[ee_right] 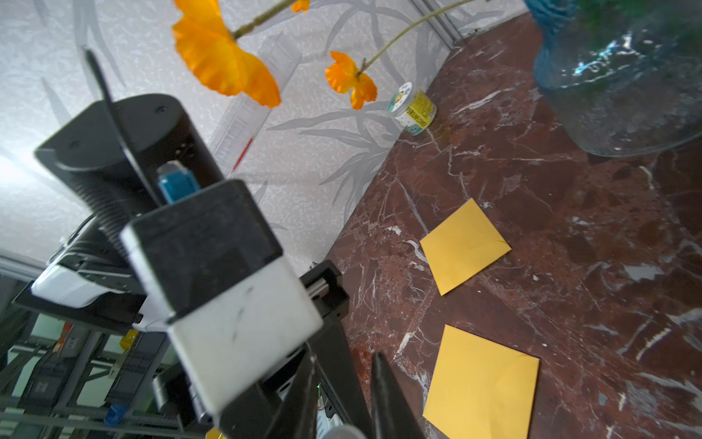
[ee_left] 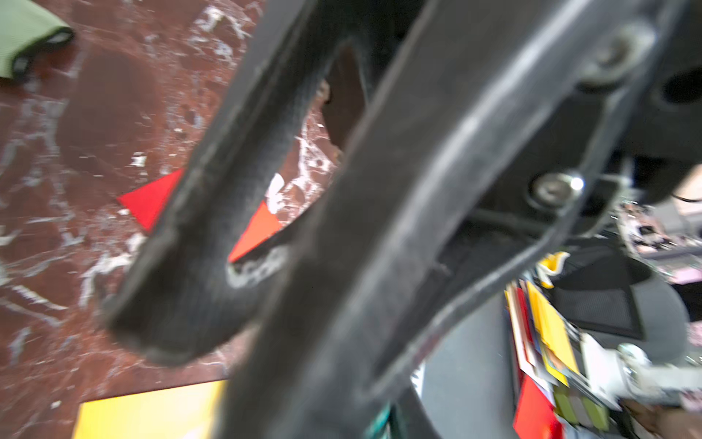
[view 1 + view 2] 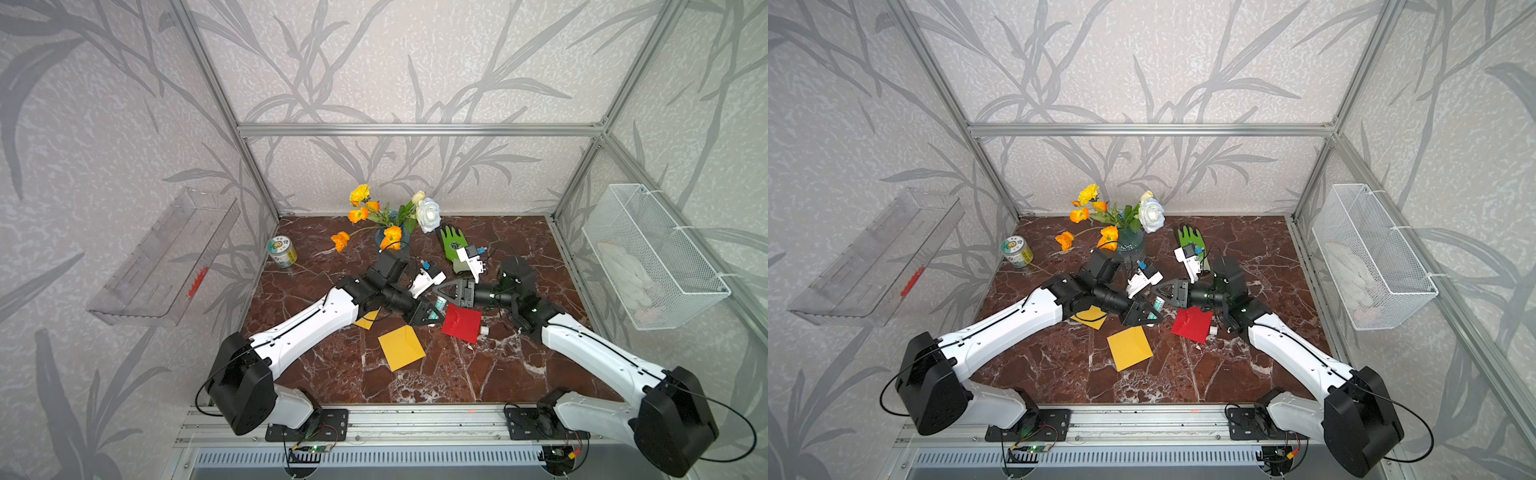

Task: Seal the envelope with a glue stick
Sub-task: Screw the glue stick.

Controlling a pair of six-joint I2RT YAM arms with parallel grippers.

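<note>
- An aluminium rail (image 3: 415, 419) runs along the front edge and carries the bases of both arms.
- The surface (image 3: 332, 374) is dark red marble veined with white. Aluminium posts and walls papered with a grey leaf pattern box it in.
- A yellow envelope (image 3: 401, 347) lies flat, nearest the rail, and shows in both top views.
- Beyond it to the right lies a red envelope (image 3: 461, 324). A small white cylinder (image 3: 484, 330) lies just beside its right corner.
- By the red envelope's left edge, the left jaws pinch the glue stick (image 3: 438, 311), which is tilted with its teal label showing between them.
- The right jaws are apart at the stick's upper end. Whether they nip it cannot be told.
- A second yellow envelope (image 3: 366, 322) lies partly under the left arm (image 3: 316, 316).
- A green glove (image 3: 451, 245) lies farther back, partly behind the wrist camera of the right arm (image 3: 582, 336).
- A jar (image 3: 281, 251) stands upright near the left wall, its contents hidden.
- A blue glass vase (image 1: 626, 76) near the back wall holds orange, yellow and white flowers (image 3: 428, 214).
- A clear plastic shelf (image 3: 166, 257) on the left wall holds one small red item (image 3: 197, 282).
- A white wire basket (image 3: 648, 253) on the right wall holds pale things too faint to identify.
</note>
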